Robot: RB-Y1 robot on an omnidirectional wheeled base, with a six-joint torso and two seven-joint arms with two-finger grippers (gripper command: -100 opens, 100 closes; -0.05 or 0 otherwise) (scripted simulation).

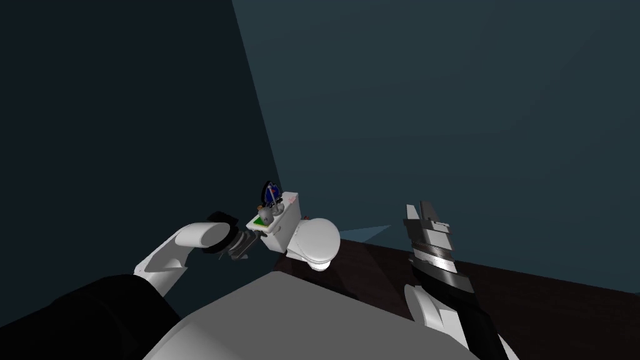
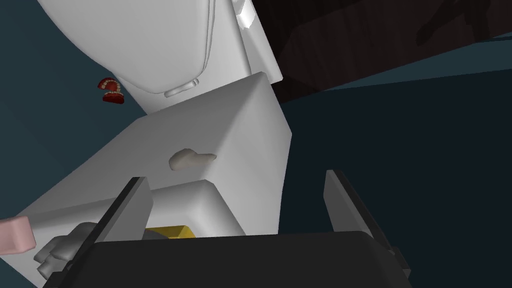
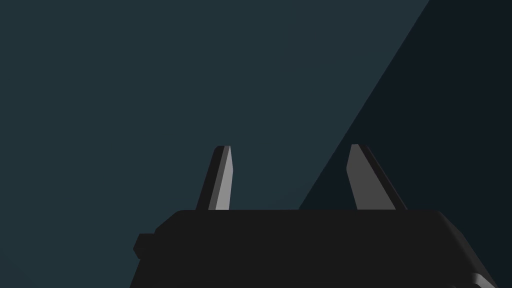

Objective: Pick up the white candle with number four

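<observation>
A white toilet (image 1: 315, 240) stands in the corner, and several small things lie on its tank lid (image 1: 282, 215). Among them are a light grey lumpy piece (image 1: 265, 214), a blue thing (image 1: 271, 194) and a green slab (image 1: 259, 222). I cannot tell which of them is the candle. My left gripper (image 1: 244, 245) is at the near end of the tank. In the left wrist view it (image 2: 237, 192) is open around the corner of the lid (image 2: 200, 205). The grey piece (image 2: 62, 247) lies beside one finger (image 2: 132, 202), with a pink block (image 2: 15, 235) past it and a yellow edge (image 2: 170, 231) near the gripper body.
The tank front (image 2: 200, 130) bears a flush handle (image 2: 190, 159), and the toilet's closed lid (image 2: 150, 40) lies beyond. A red set of false teeth (image 2: 111, 91) lies past the tank. Dark blue walls meet behind the toilet. My right gripper (image 1: 426, 215) is raised to the right, open (image 3: 290, 175).
</observation>
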